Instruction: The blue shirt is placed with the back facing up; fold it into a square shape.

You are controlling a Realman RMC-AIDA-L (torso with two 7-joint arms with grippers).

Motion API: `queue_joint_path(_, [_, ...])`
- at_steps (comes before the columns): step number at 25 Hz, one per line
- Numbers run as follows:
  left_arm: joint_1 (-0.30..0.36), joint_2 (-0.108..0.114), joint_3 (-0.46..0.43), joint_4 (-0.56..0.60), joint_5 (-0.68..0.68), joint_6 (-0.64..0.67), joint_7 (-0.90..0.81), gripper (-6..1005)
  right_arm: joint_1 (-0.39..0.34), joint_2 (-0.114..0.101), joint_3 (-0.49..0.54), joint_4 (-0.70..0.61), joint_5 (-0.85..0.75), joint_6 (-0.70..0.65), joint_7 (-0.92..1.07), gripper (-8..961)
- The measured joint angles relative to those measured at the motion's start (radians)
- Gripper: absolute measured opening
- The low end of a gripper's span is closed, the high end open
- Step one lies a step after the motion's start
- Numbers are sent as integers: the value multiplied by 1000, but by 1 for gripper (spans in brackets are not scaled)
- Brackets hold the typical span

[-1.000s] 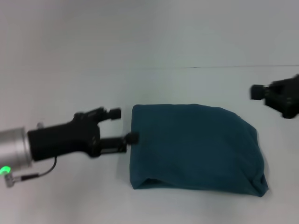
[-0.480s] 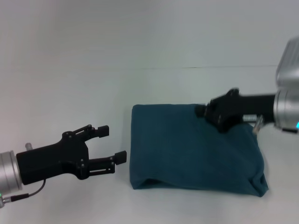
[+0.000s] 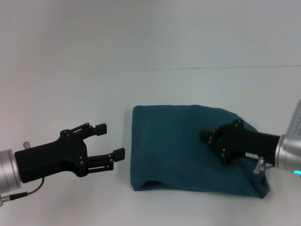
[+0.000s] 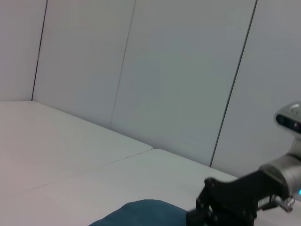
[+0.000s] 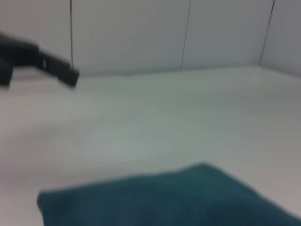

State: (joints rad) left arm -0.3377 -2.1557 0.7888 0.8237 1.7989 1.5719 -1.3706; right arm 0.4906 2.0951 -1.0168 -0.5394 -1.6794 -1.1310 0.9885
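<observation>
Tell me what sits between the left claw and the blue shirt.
Nothing: in the head view only a bare strip of white table separates the open left claw from the blue shirt.

— Can you read any text, label, brand or number here?
— No. You have nothing legible to go on: no lettering shows on any surface in the three views.

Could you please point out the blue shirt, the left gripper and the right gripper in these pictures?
blue shirt (image 3: 174, 146): head view, on the middle of the folded fabric.
left gripper (image 3: 109, 141): head view, midway between its open fingertips, beside the shirt.
right gripper (image 3: 206, 136): head view, at its tip, over the shirt.
</observation>
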Motion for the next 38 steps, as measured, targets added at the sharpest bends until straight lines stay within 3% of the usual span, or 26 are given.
queue_joint_path(8, [-4, 1, 0, 2, 1, -9, -5, 908, 44, 1, -67, 90, -18, 129, -25, 0])
queue_joint_path(19, [-9, 4, 0, 4, 2, -24, -10, 900, 7, 0, -79, -10, 89, -60, -13, 0])
queue_joint_path(27, [-12, 4, 0, 3, 2, -35, -6, 895, 61, 3, -261, 47, 84, 94, 35, 0])
queue_joint_path(31, [-12, 4, 0, 0, 3, -39, -5, 892, 65, 3, -283, 55, 90, 117, 45, 0])
queue_joint_path(34, [-12, 4, 0, 0, 7, -42, -5, 890, 23, -2, -252, -23, 111, 64, 79, 0])
queue_joint_path(38, [-14, 4, 3, 6, 8, -45, -4, 888, -85, -9, -225, -268, 62, 21, 285, 0])
